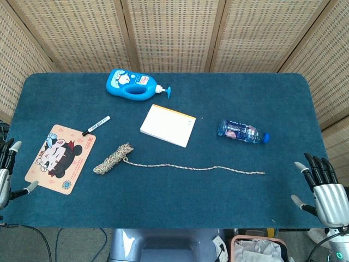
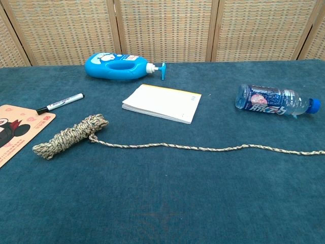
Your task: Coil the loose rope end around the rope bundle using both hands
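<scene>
Left hand: the left hand (image 1: 10, 169) hangs off the table's left edge, fingers spread and holding nothing; only part of it shows, and it is well apart from the rope.
Right hand: the right hand (image 1: 322, 188) sits past the table's right edge, fingers apart and raised, empty; the tail's tip is its nearest rope, yet still apart from it.
Why the hands sit so: both flank the table (image 1: 163, 202) with nothing taken up, so I judge the coiling not yet begun.
Rope bundle: the rope bundle (image 1: 113, 159) lies tilted on the left half, just beside the cartoon mat (image 1: 60, 159), on the left hand's side, likely for that hand to steady.
Loose rope end: the loose rope end (image 1: 196, 168) leaves the bundle's upper end and runs rightward almost straight, flat on the cloth, toward the right hand's side, which suits that hand for winding.
Bystanders: a marker (image 1: 96, 125), a notepad (image 1: 168, 125), a water bottle (image 1: 242, 131) and a blue pump bottle (image 1: 133, 84) lie behind the rope, none touching it.
Head view only: both hands, the tail's tip, the whole mat.
Chest view only: the bundle's strands close up and where the tail leaves them; no hand appears, and the tail runs off the right edge.
</scene>
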Robot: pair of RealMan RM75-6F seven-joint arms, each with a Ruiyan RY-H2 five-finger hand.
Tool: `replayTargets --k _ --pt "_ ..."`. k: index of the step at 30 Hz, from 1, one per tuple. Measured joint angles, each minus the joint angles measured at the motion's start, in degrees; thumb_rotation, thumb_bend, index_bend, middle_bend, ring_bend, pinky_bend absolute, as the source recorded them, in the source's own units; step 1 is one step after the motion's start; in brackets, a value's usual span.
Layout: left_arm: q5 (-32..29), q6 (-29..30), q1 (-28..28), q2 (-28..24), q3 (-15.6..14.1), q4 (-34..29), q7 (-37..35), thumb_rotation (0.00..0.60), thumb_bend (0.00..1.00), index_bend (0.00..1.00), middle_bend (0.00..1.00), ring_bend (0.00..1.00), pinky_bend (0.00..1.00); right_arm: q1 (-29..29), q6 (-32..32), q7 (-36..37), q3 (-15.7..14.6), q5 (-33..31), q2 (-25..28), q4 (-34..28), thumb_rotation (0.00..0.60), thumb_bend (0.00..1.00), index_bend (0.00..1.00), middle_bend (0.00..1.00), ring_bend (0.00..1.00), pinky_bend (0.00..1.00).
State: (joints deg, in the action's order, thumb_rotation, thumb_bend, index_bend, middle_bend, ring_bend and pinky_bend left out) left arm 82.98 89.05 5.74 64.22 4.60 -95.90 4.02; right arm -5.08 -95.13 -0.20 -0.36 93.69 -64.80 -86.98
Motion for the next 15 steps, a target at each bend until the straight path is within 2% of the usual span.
replayTargets --k 9,15 --pt "-1.08 -0.81 0.30 0.11 0.88 0.87 -0.19 0.600 0.00 0.00 0.00 0.00 0.00 -1.27 4.24 1.37 -0.27 0.58 0.54 -0.77 0.600 0.00 0.14 0.00 0.00 0.00" --pt "-2.57 -2.48 1.15 0.92 1.66 2.05 0.50 0.600 0.00 0.00 0.00 0.00 0.00 -6.48 13.40 2.14 0.19 0.98 0.98 -1.76 0.600 0.00 0.14 0.00 0.00 0.00"
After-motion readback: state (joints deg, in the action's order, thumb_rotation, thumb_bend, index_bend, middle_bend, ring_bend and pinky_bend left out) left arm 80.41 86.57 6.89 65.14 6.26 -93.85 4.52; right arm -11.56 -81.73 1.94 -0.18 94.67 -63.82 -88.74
